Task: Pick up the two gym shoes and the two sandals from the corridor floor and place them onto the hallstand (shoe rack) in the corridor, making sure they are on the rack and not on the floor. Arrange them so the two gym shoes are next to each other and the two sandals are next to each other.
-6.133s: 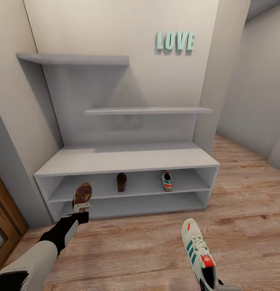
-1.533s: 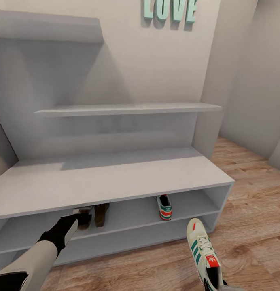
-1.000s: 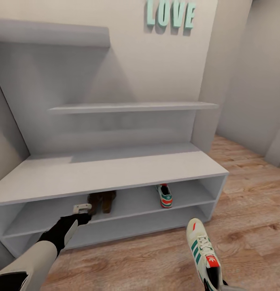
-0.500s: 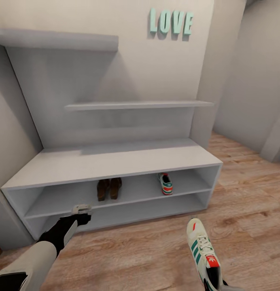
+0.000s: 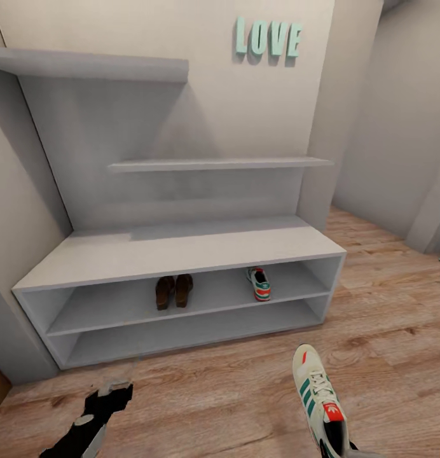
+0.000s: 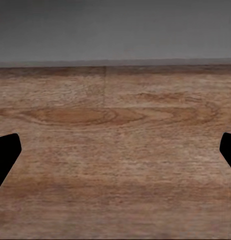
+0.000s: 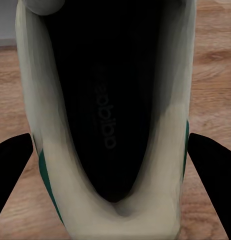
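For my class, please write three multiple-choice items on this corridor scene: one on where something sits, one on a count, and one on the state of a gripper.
1. Where are the two sandals?
A. on the bench top
B. side by side on the upper open shelf
C. on the floor

2. How many gym shoes are on the hallstand?
A. none
B. one
C. two

3. What is the left gripper doing?
A. open, holding nothing
B. carrying a sandal
C. carrying a gym shoe

Answers: 1 B, the sandals lie together under the bench top. 2 B, one shelved gym shoe is there; the other gym shoe is at the right gripper. 3 A, its fingers are apart over bare floor.
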You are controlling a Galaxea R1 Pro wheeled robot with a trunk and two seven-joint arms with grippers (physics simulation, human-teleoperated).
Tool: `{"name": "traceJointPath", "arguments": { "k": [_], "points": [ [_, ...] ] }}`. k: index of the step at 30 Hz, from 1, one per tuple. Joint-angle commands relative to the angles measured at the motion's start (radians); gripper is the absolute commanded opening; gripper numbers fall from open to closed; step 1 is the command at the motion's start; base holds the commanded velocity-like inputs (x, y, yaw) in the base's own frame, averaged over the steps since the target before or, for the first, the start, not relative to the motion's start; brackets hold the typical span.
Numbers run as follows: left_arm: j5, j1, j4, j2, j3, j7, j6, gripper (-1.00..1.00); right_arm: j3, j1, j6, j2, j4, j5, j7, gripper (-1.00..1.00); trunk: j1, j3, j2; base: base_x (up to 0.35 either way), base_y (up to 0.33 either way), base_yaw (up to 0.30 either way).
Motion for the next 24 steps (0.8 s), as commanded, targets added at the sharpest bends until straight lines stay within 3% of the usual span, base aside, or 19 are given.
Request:
{"name": "traceJointPath", "arguments": {
  "k": [1, 6, 10, 13, 14, 18, 20, 21, 24],
  "points": [
    [0.009, 0.03, 0.0, 0.001, -0.002, -0.009, -0.043, 1.0, 0.002, 0.0, -0.002, 0.0, 0.001, 0.001, -0.003, -1.0, 0.0, -0.001, 0.0, -0.001, 0.0, 0.0],
    [0.023, 0.13, 0.008, 0.01, 0.002, -0.065, -0.167, 1.0, 0.003, 0.0, -0.001, 0.001, 0.002, 0.002, -0.003, -1.0, 0.0, -0.001, 0.0, 0.0, 0.0, 0.0],
    [0.078, 0.216, 0.014, 0.021, 0.014, -0.132, -0.285, 1.0, 0.003, -0.001, 0.026, 0.002, -0.002, 0.003, -0.003, -1.0, 0.0, -0.001, 0.0, 0.0, 0.0, 0.0],
    [0.11, 0.255, 0.013, 0.032, 0.018, -0.183, -0.328, 1.0, 0.004, -0.001, 0.085, 0.004, -0.009, 0.003, -0.003, -1.0, 0.0, -0.001, 0.0, 0.0, 0.0, 0.0],
    [0.151, 0.282, 0.015, 0.059, 0.019, -0.257, -0.359, 1.0, 0.004, -0.003, 0.21, 0.007, -0.04, 0.011, -0.002, -1.0, 0.0, -0.001, 0.0, 0.0, 0.0, 0.0],
    [0.196, 0.298, 0.016, 0.076, 0.02, -0.325, -0.371, 1.0, 0.006, -0.018, 0.375, 0.018, -0.095, 0.031, -0.003, -1.0, 0.0, -0.001, 0.0, 0.0, 0.0, 0.0],
    [0.229, 0.314, 0.015, 0.082, 0.022, -0.367, -0.374, 1.0, 0.007, -0.044, 0.526, 0.05, -0.163, 0.044, -0.003, -1.0, 0.0, -0.001, 0.0, 0.0, 0.0, 0.0],
    [0.241, 0.322, 0.015, 0.085, 0.022, -0.384, -0.376, 1.0, 0.008, -0.065, 0.623, 0.081, -0.212, 0.05, -0.004, -1.0, 0.0, -0.001, 0.0, 0.0, 0.0, 0.0],
    [0.251, 0.327, 0.016, 0.087, 0.023, -0.397, -0.377, 1.0, 0.014, -0.108, 0.742, 0.136, -0.268, 0.056, -0.006, -1.0, 0.0, -0.001, 0.0, 0.0, 0.0, 0.0]
  ]
}}
